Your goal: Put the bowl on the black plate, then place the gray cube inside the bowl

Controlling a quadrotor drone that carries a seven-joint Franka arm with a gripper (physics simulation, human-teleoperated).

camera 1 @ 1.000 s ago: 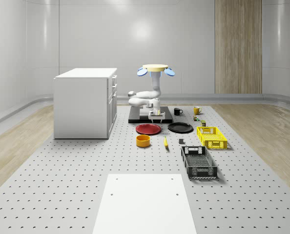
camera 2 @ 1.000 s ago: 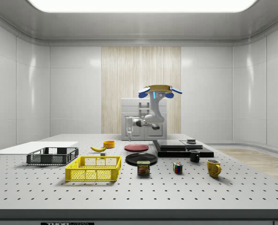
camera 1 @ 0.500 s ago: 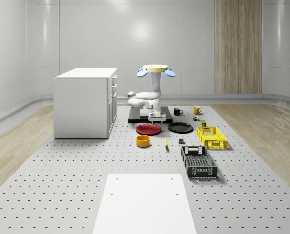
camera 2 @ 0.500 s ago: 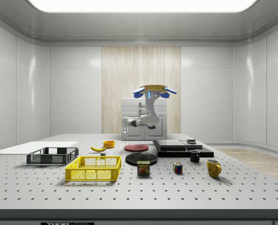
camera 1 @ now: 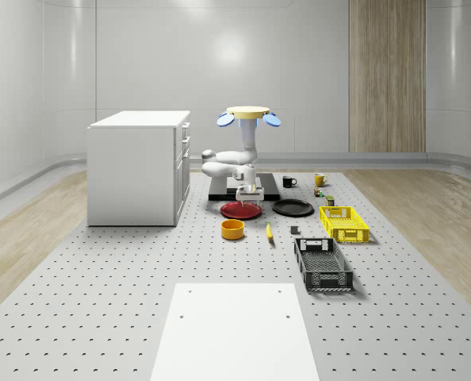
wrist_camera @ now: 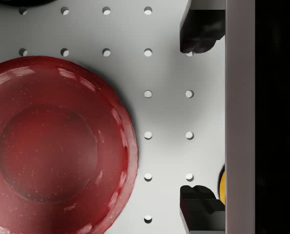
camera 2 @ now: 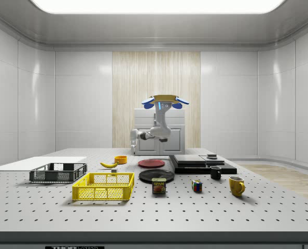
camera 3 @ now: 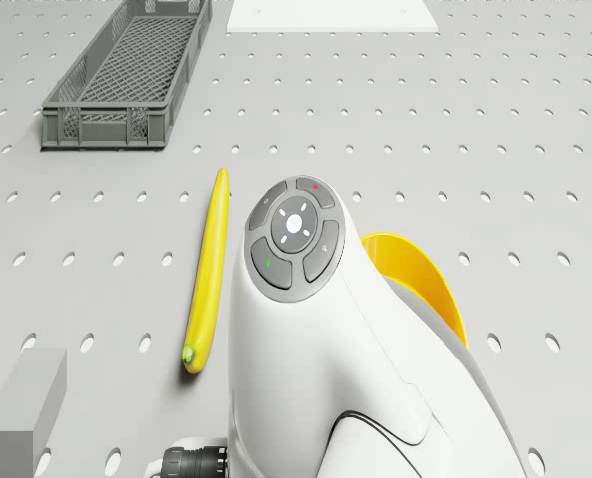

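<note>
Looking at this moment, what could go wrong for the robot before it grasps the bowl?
1. The open gripper hangs above the table beside the red plate, not above the yellow bowl; descending here could hit that plate.
2. The banana lies close beside the bowl, so the fingers might nudge it.
3. The arm stands near the white cabinet; swinging sideways could bring its elbow against it.

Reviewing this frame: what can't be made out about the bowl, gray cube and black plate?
- Drone view: the arm covers part of the yellow bowl, and the picture's edge cuts off the gray cube.
- Wrist view: the open gripper hangs beside the red plate, and the edge leaves a sliver of the black plate.
- Whole-scene view: the arm reaches out above the table; the cube's faces are too small to read.
</note>
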